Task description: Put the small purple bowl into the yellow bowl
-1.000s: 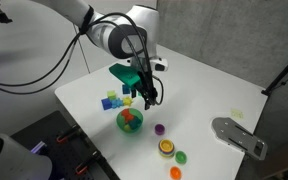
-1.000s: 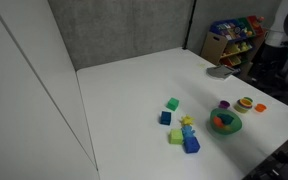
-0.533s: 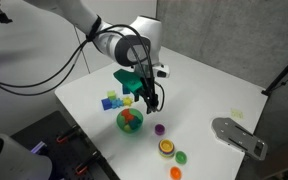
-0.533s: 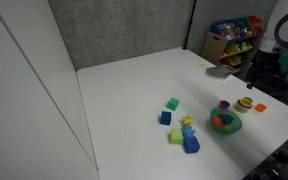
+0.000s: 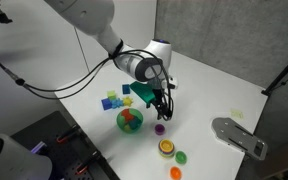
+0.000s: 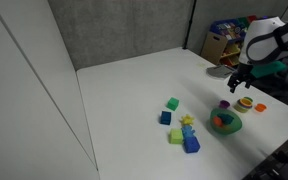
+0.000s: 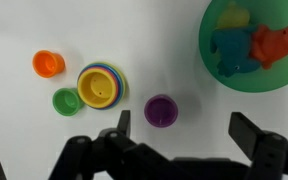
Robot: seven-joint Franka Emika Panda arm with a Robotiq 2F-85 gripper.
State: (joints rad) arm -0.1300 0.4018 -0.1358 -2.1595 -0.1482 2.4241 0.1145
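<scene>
The small purple bowl (image 7: 161, 110) stands upright on the white table, between my open fingers and a little towards the left one. It shows in both exterior views (image 5: 160, 128) (image 6: 224, 104). The yellow bowl (image 7: 100, 86) stands to its left in the wrist view, with coloured rims showing around it, and appears in both exterior views (image 5: 166, 147) (image 6: 246, 102). My gripper (image 7: 181, 122) is open and empty, hovering well above the purple bowl (image 5: 164, 108) (image 6: 239, 82).
The large green bowl (image 7: 209, 60) with coloured toy animals is close by (image 5: 130, 120). A small orange bowl (image 7: 48, 64) and a small green bowl (image 7: 67, 101) stand beside the yellow one. Loose blocks (image 5: 112, 100) and a grey object (image 5: 239, 135) lie on the table.
My gripper has moved mostly down, and a little sideways towards the small purple bowl. The bowls have not moved.
</scene>
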